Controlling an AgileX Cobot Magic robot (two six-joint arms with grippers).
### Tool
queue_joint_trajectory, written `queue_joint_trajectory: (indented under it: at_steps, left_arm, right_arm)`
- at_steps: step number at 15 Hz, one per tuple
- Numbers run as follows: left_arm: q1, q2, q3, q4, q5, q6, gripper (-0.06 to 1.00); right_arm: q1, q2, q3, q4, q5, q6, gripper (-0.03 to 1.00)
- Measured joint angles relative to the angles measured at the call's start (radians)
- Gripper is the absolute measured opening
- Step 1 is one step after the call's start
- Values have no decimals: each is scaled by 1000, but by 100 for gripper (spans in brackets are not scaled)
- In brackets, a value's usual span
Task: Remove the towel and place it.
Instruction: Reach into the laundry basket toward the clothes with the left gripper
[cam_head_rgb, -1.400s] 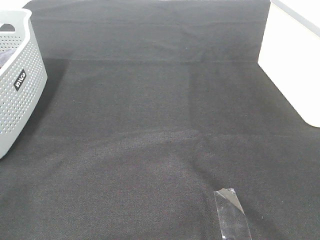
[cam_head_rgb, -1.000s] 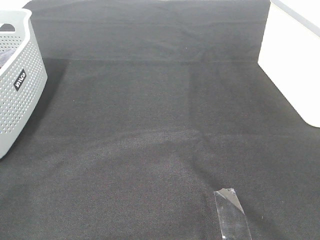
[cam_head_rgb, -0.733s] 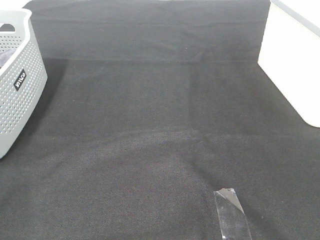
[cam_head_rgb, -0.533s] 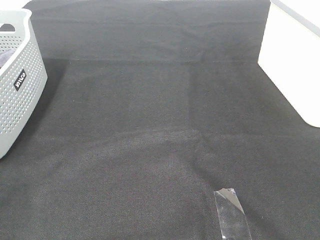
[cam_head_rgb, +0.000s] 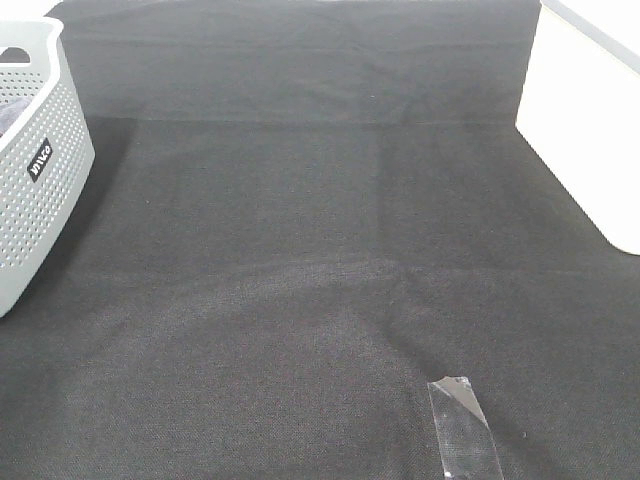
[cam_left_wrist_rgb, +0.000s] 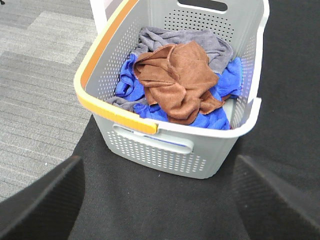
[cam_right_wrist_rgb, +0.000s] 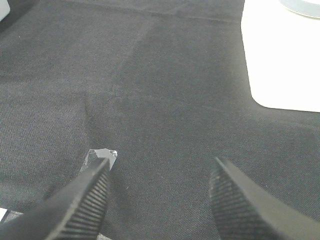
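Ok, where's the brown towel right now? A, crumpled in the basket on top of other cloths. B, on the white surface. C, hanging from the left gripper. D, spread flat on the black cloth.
A: the left wrist view shows the towel bunched up inside the basket, lying on the blue cloths.

Rust-brown towel (cam_left_wrist_rgb: 175, 82) crumpled in basket (cam_left_wrist_rgb: 202, 131).
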Motion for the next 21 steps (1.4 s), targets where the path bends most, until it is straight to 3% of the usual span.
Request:
queue_joint_trajectory:
  at_steps: [9, 21]
  left_arm:
    - [0, 369, -135, 52, 26, -56, 76]
    - [19, 923, -475, 129, 24, -59, 76]
  right_arm:
    - [0, 0, 0, 0, 0, 0, 57]
    - [0, 0, 0, 0, 0, 0, 57]
